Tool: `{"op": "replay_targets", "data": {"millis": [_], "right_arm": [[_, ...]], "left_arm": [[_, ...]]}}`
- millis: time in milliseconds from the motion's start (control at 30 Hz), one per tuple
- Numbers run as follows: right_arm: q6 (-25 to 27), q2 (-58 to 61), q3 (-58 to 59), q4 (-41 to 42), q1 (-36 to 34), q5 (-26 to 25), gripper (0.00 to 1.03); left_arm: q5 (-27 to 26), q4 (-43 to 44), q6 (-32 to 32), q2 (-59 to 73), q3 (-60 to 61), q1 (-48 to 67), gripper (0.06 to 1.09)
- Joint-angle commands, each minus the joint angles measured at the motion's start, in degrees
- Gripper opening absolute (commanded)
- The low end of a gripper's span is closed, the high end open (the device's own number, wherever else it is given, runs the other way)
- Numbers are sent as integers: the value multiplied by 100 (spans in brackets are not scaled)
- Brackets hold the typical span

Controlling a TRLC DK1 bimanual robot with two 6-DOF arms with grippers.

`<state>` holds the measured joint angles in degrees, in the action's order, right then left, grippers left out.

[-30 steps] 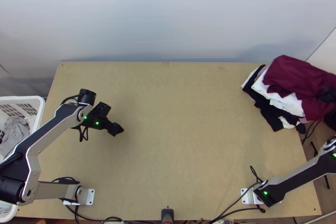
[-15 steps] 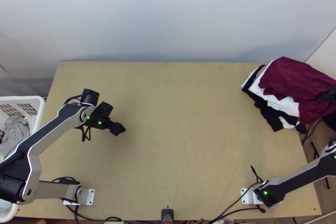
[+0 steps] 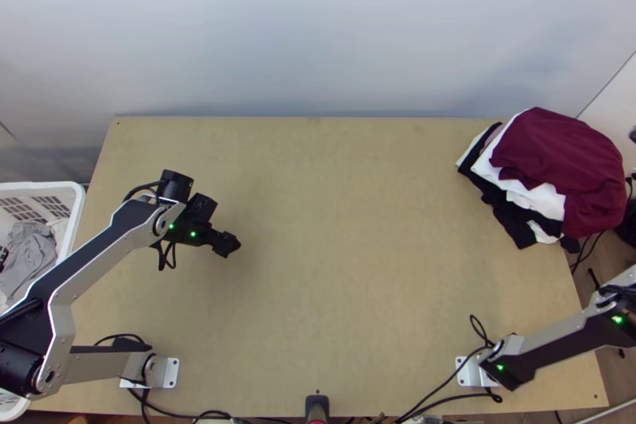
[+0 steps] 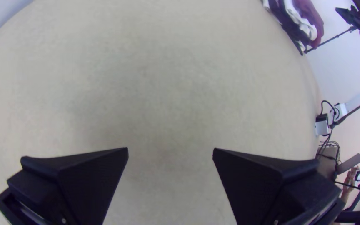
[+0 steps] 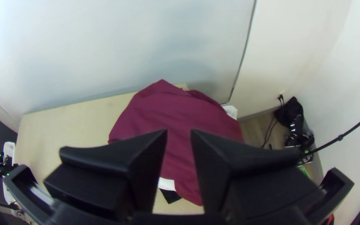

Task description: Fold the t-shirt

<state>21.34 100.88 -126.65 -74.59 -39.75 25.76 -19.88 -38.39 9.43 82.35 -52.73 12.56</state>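
right flat-fingered black gripper [image 5: 178,132] is spread, nothing in it, facing the maroon cloth shirt [image 3: 556,153] atop the black-and-white clothes stack [image 3: 540,200], far right table corner. right arm [image 3: 556,342]'s way nearer imo

table [image 3: 342,265]: smooth matt wood | maroon garment [image 3: 556,153]: cloth | basket [image 3: 40,186]: plastic

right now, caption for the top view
Left gripper above the table, maroon cloth topping the pile at its far right corner

No readable text, numbers or signs, pale marks [image 5: 308,159] on dark bundle [image 5: 308,143] too small to tell
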Motion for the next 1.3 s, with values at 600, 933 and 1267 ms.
{"op": "replay_targets", "data": {"millis": [600, 933, 1267], "right_arm": [[-1422, -69, 4737, 5543, 1540, -2356, 3], [-1695, 55, 4772, 5543, 1417, -2207, 32], [-1730, -139, 4412, 5042, 1654, -1917, 100]], "left_arm": [[757, -388, -275, -1115, 298, -280, 105], [942, -450, -214, -1239, 342, -421, 105], [1012, -415, -170, -1370, 509, -421, 105]]}}
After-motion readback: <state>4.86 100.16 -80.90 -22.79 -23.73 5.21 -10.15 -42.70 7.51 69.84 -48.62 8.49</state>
